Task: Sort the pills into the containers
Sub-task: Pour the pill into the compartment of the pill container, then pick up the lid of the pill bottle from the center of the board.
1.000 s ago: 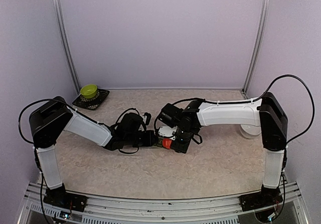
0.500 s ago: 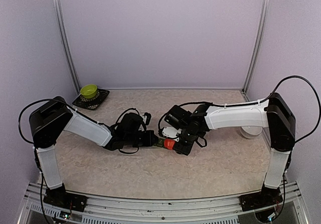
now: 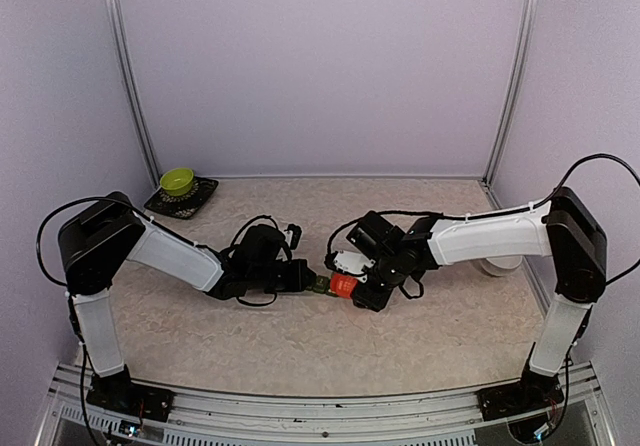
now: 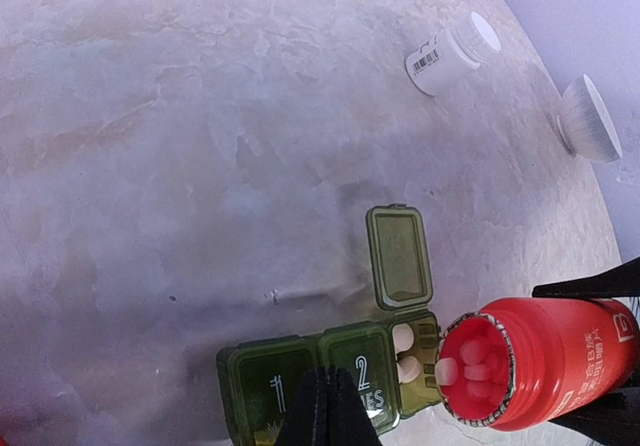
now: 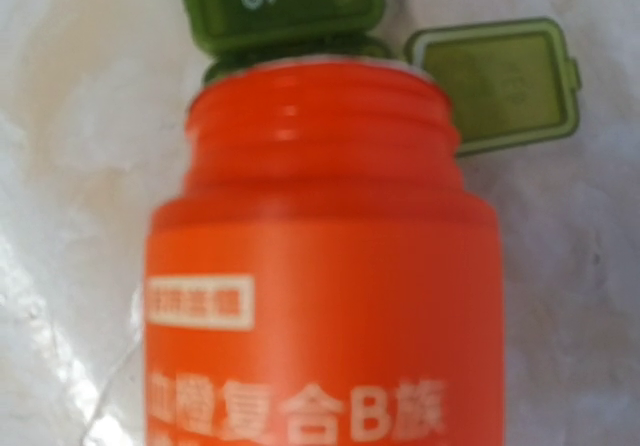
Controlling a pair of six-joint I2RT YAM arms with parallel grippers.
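The left hand point(image 4: 329, 408) is pinched fully closed, its tips at the near edge of the green three-compartment pill strip point(image 4: 262, 384) lying mid-worktop point(image 4: 180, 146). The right hand point(image 3: 365, 284) grips a tilted red pill bottle point(image 4: 545, 361). The bottle's open mouth is just beside the strip's open end compartment, which holds white pills point(image 4: 403, 338).

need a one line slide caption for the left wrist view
Open red plastic pill bottle tipped toward a dark green three-compartment plastic strip, end lid open, white pills inside.
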